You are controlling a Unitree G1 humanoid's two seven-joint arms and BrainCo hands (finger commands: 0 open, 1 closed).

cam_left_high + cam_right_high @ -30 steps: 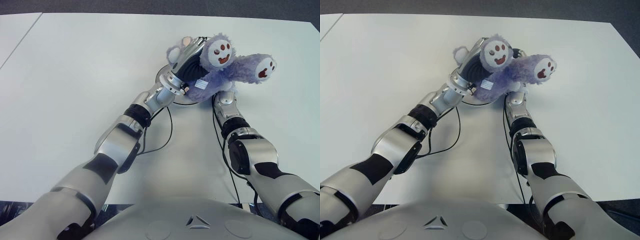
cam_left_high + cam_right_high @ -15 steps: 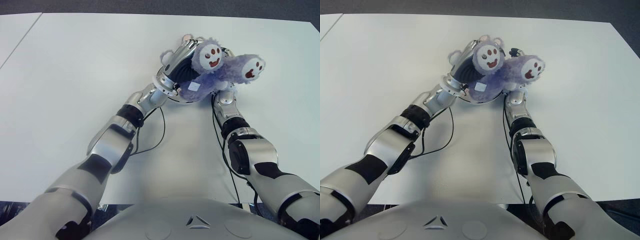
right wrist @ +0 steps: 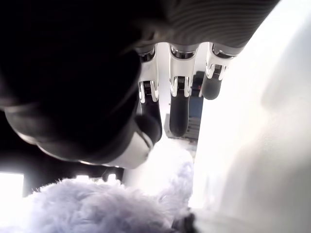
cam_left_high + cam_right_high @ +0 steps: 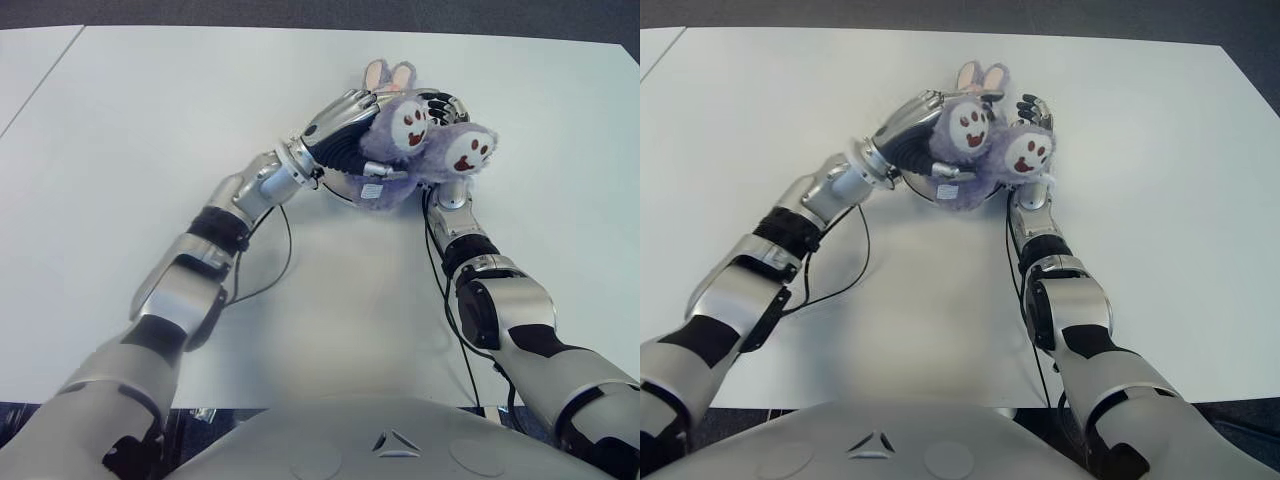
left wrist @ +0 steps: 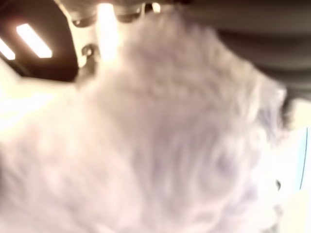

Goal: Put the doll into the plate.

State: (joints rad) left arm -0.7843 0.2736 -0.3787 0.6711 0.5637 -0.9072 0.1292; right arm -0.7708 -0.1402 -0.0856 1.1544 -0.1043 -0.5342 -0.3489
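While left hand (image 4: 345, 125) grips | one doll (image 4: 405, 150) | one plate (image 4: 340, 185)

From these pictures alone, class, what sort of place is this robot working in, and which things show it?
Probably a robotics lab or test bench: a large bare white table on dark floor, holding only a purple plush doll gripped by the left hand, over a plate, with the right hand beside.
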